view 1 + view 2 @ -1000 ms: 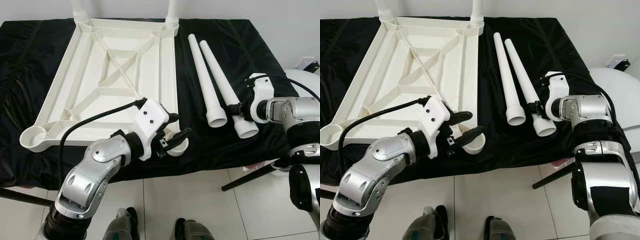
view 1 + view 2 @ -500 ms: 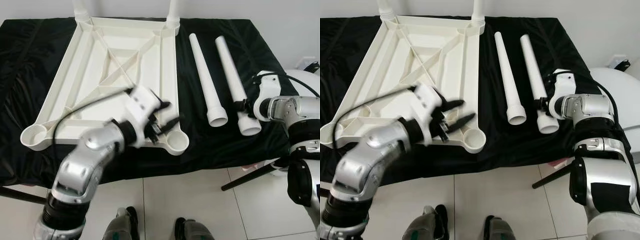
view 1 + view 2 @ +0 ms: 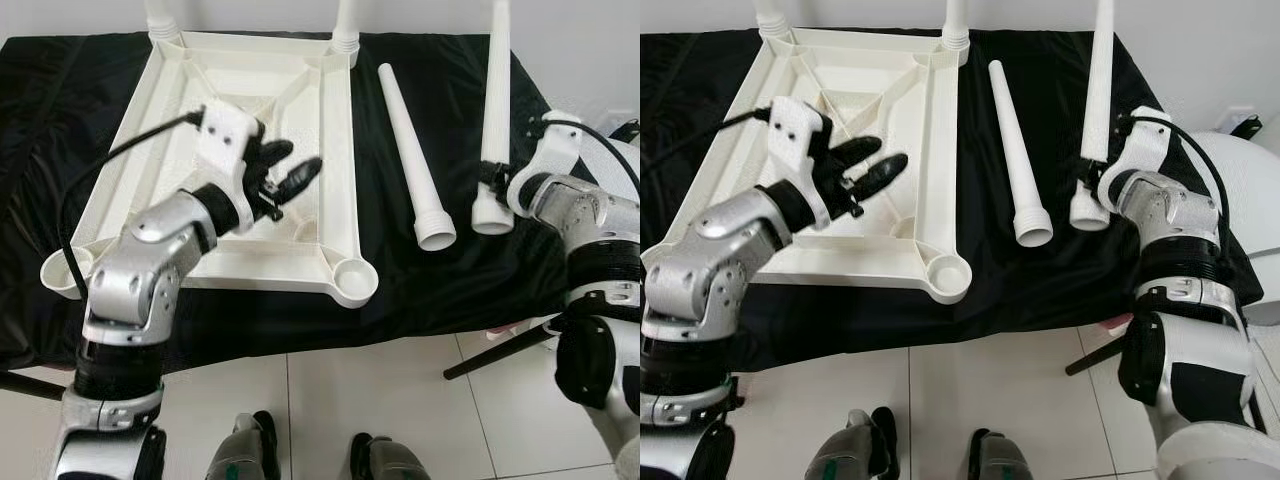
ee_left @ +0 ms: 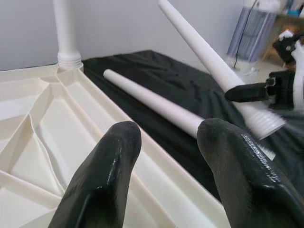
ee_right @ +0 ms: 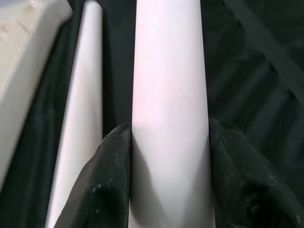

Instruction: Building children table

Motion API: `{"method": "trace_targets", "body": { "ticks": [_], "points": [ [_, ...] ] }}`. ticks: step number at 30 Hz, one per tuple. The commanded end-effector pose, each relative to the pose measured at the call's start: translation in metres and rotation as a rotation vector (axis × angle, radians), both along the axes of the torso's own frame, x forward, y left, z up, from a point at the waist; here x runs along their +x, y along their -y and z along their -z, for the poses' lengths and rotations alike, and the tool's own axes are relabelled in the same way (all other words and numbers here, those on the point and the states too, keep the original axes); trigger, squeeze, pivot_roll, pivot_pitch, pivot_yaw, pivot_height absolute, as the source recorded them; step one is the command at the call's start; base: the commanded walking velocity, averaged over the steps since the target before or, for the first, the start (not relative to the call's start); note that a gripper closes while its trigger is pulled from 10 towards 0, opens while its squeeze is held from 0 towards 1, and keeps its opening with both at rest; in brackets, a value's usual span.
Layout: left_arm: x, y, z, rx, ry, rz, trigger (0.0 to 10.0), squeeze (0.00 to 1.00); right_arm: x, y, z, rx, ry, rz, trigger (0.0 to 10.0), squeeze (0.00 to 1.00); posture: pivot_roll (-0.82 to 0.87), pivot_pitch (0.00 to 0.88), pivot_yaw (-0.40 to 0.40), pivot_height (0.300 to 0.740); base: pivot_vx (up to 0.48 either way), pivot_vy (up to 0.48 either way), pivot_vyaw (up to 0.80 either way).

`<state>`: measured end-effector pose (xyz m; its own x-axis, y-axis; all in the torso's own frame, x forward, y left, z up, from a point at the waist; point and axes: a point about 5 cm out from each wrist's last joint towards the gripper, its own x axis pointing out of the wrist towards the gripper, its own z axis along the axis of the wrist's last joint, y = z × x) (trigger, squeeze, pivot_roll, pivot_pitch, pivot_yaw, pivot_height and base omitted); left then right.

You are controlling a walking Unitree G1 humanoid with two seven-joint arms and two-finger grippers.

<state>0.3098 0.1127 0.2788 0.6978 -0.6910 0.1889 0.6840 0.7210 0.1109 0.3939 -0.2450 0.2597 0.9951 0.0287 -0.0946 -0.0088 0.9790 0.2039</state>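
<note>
The upturned white tabletop (image 3: 215,150) lies on the black cloth (image 3: 440,110) with two legs already standing in its far corner sockets, and its empty near-right socket (image 3: 352,282) sits at about five o'clock on the frame. The right gripper (image 3: 492,180), clenched on the smooth tube just above the thick threaded end of a third leg (image 3: 494,110), holds it nearly upright at three o'clock of the frame, beside the spare leg (image 3: 410,160) lying flat. To seat it well, the robot should keep the leg vertical, carry it over the empty socket and turn it in squarely, while the left gripper (image 3: 865,170), spread empty above the frame's ribs, could press down to steady the tabletop.
</note>
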Motion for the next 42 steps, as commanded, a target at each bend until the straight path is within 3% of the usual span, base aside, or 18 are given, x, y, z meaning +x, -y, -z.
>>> {"method": "trace_targets", "body": {
  "ticks": [1, 3, 8, 9, 10, 17, 23, 24, 26, 27, 38, 42],
  "points": [
    [0.002, -0.001, 0.001, -0.014, -0.02, 0.007, 10.0, 0.0, -0.001, 0.002, -0.001, 0.016, 0.03, 0.012, 10.0, 0.0, -0.02, 0.161, -0.032, 0.74, 0.0, 0.0, 0.0],
    [0.005, 0.0, -0.002, -0.093, -0.092, 0.081, 10.0, 0.0, -0.003, -0.013, -0.003, 0.032, 0.106, -0.054, 10.0, 0.0, 0.0, 0.135, -0.029, 0.74, 0.0, 0.0, 0.0],
    [0.008, 0.004, -0.006, -0.142, -0.128, 0.149, 10.0, 0.0, -0.008, -0.033, -0.001, 0.059, 0.186, -0.133, 10.0, 0.0, 0.0, 0.11, -0.021, 0.74, 0.0, 0.0, 0.0],
    [0.008, 0.007, -0.007, -0.156, -0.137, 0.177, 10.0, 0.32, -0.009, -0.037, 0.0, 0.072, 0.203, -0.151, 10.0, 0.0, 0.0, 0.108, -0.021, 0.74, 0.0, 0.0, 0.0],
    [0.007, 0.009, -0.009, -0.186, -0.154, 0.208, 10.0, 1.0, -0.01, -0.041, 0.0, 0.081, 0.222, -0.166, 10.0, 0.0, 0.0, 0.1, -0.02, 0.74, 0.0, 0.0, 0.0],
    [0.009, 0.015, -0.022, -0.258, -0.176, 0.313, 10.0, 1.0, -0.021, -0.064, 0.001, 0.062, 0.319, -0.297, 10.0, 0.0, 0.0, 0.074, -0.012, 0.74, 0.0, 0.0, 0.0],
    [0.012, 0.017, -0.025, -0.228, -0.19, 0.321, 10.0, 1.0, -0.025, -0.071, 0.002, 0.051, 0.338, -0.329, 10.0, 0.0, 0.0, 0.067, -0.009, 0.74, 0.0, 0.0, 0.0],
    [0.013, 0.018, -0.025, -0.232, -0.198, 0.318, 10.0, 0.73, -0.025, -0.071, 0.003, 0.05, 0.336, -0.333, 10.0, 0.0, 0.0, 0.063, -0.007, 0.74, 0.0, 0.0, 0.0],
    [0.013, 0.018, -0.025, -0.238, -0.207, 0.318, 10.0, 0.73, -0.025, -0.071, 0.003, 0.051, 0.336, -0.336, 10.0, 0.0, 0.0, 0.063, -0.007, 0.74, 0.0, 0.0, 0.0],
    [0.013, 0.019, -0.026, -0.24, -0.212, 0.322, 10.0, 0.0, -0.026, -0.071, 0.004, 0.047, 0.34, -0.347, 10.0, 0.0, 0.0, 0.057, -0.005, 0.74, 0.0, 0.0, 0.0],
    [0.011, 0.023, -0.031, -0.295, -0.256, 0.409, 10.0, 0.0, -0.035, -0.078, 0.003, 0.027, 0.392, -0.478, 10.0, 0.0, -0.01, 0.036, -0.01, 0.74, 0.0, 0.0, 0.0],
    [0.013, 0.026, -0.034, -0.345, -0.315, 0.455, 10.0, 0.0, -0.045, -0.088, 0.007, 0.038, 0.402, -0.601, 10.0, 0.0, -0.01, 0.032, -0.013, 0.74, 0.0, 0.0, 0.0]
  ]
}}
